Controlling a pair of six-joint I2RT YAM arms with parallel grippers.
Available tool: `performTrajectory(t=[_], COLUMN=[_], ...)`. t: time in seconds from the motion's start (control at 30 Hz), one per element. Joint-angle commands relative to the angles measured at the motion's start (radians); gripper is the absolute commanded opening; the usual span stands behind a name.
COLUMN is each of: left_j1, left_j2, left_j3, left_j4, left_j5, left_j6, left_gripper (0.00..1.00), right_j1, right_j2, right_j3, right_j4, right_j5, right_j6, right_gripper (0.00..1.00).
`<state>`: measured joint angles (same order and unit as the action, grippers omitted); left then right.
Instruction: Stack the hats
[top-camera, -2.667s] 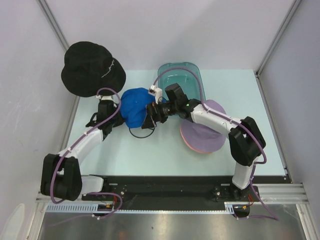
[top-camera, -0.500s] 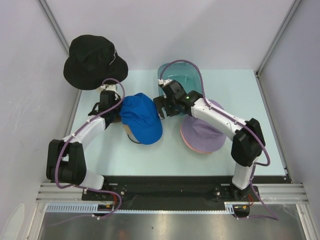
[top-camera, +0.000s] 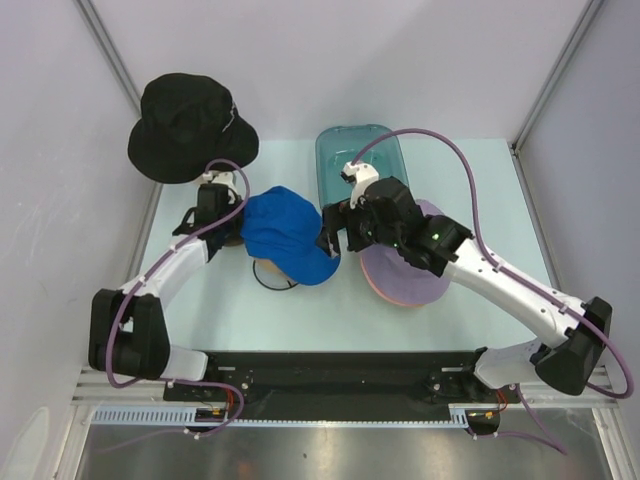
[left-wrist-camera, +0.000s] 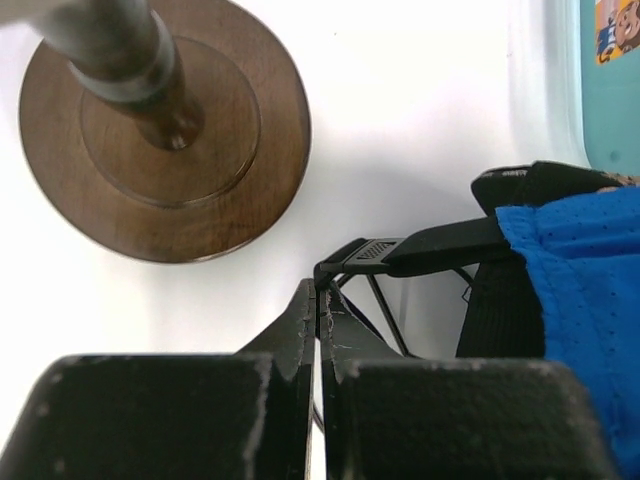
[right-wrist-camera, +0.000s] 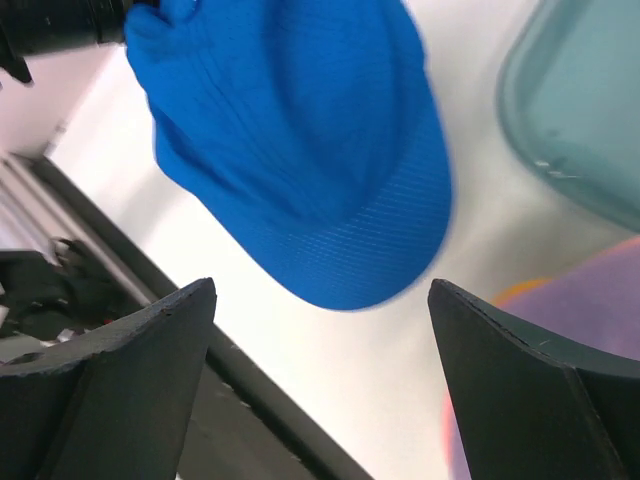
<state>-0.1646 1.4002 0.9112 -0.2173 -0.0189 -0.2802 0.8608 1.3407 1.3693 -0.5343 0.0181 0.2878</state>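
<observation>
View from above: a blue cap (top-camera: 285, 235) sits at the middle of a pale table (top-camera: 480, 180), over a thin black wire ring that peeks out at its near edge. Up and to the left of the cap, a black bucket hat (top-camera: 190, 125) hangs past the table's far left corner. Just right of the cap lies a lavender hat (top-camera: 402, 268) with an orange rim showing under it. Beyond the cap and slightly right stands a teal bin (top-camera: 360, 160). The left gripper (top-camera: 235, 228) reaches in at the cap's left side. The right gripper (top-camera: 328, 235) is at the cap's right edge.

Left wrist view: the left gripper (left-wrist-camera: 318, 310) has its claw pressed fully together. Its tips meet the end of a black strap (left-wrist-camera: 430, 245) running from the cap (left-wrist-camera: 590, 300); whether the strap is pinched cannot be told. A wooden base (left-wrist-camera: 160, 130) and its pole (left-wrist-camera: 110, 40) lie left of the cap.

Right wrist view: the right gripper (right-wrist-camera: 320, 300) has its claw spread wide, holding nothing, with the cap (right-wrist-camera: 300, 150) beyond it. The bin (right-wrist-camera: 580, 110) and lavender hat (right-wrist-camera: 600, 310) lie right of the cap.
</observation>
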Motion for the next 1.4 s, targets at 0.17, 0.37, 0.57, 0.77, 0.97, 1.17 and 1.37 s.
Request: performTrajectory(t=[0.17, 0.37, 0.57, 0.77, 0.97, 1.17, 1.37], left_j1=[0.069, 0.126, 0.129, 0.134, 0.134, 0.134, 0.134], left_j2=[-0.124, -0.194, -0.244, -0.253, -0.253, -0.251, -0.256], left_j3=[-0.089, -0.117, -0.136, -0.155, -0.155, -0.153, -0.158], left_j4=[0.022, 0.026, 0.016, 0.03, 0.03, 0.036, 0.038], left_j5=[-0.03, 0.002, 0.047, 0.089, 0.108, 0.126, 0.142], left_j6=[0.001, 0.009, 0.03, 0.039, 0.033, 0.018, 0.01], left_gripper=[0.0, 0.0, 0.0, 0.0, 0.0, 0.0, 0.0], right_j1=[0.035, 0.084, 0.113, 0.162, 0.17, 0.17, 0.167], right_j2=[0.046, 0.052, 0.031, -0.006, -0.071, -0.052, -0.009], right_j3=[-0.159, -0.245, -0.305, -0.384, -0.521, -0.596, -0.664], right_j4=[0.269, 0.313, 0.318, 0.321, 0.463, 0.677, 0.893], right_j5=[-0.073, -0.02, 0.103, 0.261, 0.309, 0.316, 0.339], right_j6=[0.318, 0.441, 0.536, 0.66, 0.728, 0.702, 0.685], right_gripper=[0.92, 0.92, 0.92, 0.92, 0.93, 0.92, 0.9])
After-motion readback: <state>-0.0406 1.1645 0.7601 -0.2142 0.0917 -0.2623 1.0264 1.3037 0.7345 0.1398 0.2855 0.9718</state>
